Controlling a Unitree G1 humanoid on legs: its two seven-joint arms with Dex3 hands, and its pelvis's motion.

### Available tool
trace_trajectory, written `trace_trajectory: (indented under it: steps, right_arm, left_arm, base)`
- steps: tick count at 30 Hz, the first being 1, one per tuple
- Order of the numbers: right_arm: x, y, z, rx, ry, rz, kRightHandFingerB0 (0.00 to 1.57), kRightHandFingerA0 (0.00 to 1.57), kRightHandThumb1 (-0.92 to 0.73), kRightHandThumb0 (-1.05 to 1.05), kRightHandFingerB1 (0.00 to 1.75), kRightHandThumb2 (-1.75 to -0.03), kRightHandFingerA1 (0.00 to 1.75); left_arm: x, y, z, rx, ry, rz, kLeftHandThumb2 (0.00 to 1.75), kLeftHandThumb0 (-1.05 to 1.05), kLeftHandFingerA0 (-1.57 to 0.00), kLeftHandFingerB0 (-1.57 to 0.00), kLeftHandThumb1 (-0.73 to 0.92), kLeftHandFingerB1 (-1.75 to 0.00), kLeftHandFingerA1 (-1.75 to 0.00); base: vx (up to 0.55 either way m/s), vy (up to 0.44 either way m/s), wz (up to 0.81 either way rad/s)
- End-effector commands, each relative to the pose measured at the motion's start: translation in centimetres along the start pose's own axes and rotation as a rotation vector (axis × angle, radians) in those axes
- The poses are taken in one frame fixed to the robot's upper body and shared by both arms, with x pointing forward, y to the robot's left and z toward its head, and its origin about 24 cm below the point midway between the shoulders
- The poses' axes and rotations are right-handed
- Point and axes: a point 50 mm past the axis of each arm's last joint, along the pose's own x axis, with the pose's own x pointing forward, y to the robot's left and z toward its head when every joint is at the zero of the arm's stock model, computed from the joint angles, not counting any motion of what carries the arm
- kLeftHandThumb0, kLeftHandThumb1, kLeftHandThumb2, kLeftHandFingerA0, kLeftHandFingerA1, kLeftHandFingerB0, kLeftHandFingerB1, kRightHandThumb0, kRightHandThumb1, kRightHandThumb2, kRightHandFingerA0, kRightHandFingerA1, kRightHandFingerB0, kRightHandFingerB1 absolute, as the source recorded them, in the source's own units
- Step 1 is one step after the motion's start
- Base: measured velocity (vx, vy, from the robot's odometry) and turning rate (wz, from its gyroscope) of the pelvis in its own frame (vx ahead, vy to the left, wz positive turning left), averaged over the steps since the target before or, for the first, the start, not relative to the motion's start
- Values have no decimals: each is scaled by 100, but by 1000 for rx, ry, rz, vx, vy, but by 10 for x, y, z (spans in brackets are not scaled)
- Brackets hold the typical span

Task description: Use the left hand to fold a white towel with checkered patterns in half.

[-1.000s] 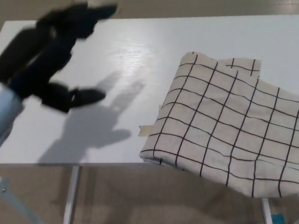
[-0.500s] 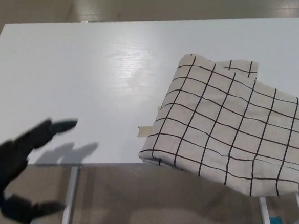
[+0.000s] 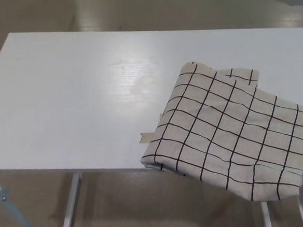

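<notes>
Towel [image 3: 228, 131], white with a black grid of checks, lay folded double on the white table [image 3: 78, 103], toward the table's right side and near its front edge. The cloth sat skewed to the table's edges, so that one corner pointed toward the back and the lower right part hung out past the front edge. A second layer showed along the back side, where a small checked flap stuck out from under the top layer. A short strip of pale tape [image 3: 148, 137] lay on the tabletop, touching the towel's left edge close to the front edge. The rest of the tabletop showed only a soft glare near the middle. Metal table legs [image 3: 69, 207] stood below the front edge. Neither hand appeared in the head view, so whether either was released, clenched or grasping anything could not be told.
</notes>
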Motion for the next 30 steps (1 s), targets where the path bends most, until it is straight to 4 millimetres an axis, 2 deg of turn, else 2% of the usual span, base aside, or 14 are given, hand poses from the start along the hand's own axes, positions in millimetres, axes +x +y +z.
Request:
trace_trajectory:
  steps: [1,4,7,8,11,12,16,21,30]
  right_arm:
    - [-8,2,-16,-32,96,26,49,54,-64,-46,55,-59,73]
    - [0,7,-10,-24,80,30,49,54,-64,-46,55,-59,73]
    - [-8,1,-18,-35,106,32,49,54,-64,-46,55,-59,70]
    - [-9,1,-20,-33,111,28,49,54,-64,-46,55,-59,69]
    - [-11,1,-21,-25,119,18,49,54,-64,-46,53,-59,69]
    - [-12,0,-22,-23,121,16,49,54,-64,-46,53,-59,69]
    - [-12,0,-21,-12,113,12,49,54,-64,-44,53,-59,70]
    - [-6,8,-16,-18,104,27,49,54,-64,-44,52,-59,68]
    - [-9,11,-19,13,112,24,50,54,-64,-44,52,-59,71]
  left_arm:
    - [3,-36,-63,-209,143,-11,74,-72,-40,-33,42,-41,-45]
    - [12,-33,-64,-212,147,31,74,-72,-40,-33,42,-41,-45]
    - [17,-46,-79,-200,241,111,79,-78,-42,-36,43,-42,-45]
    - [19,-48,-80,-210,254,131,57,-76,-48,-41,52,-33,-36]
    - [28,-54,-89,-282,307,199,57,-74,-51,-43,51,-34,-37]
    - [29,-58,-93,-319,333,216,78,-75,-46,-37,41,-43,-46]
    - [28,-61,-97,-374,340,257,78,-74,-48,-38,41,-43,-47]
    - [26,-55,-98,-355,329,290,78,-76,-49,-38,42,-43,-47]
    - [25,-52,-99,-311,346,291,78,-76,-49,-38,42,-43,-47]
  base:
    - [0,0,0]
    - [0,0,0]
    - [0,0,0]
    - [0,0,0]
    - [0,0,0]
    - [0,0,0]
    - [0,0,0]
    - [0,0,0]
    - [0,0,0]
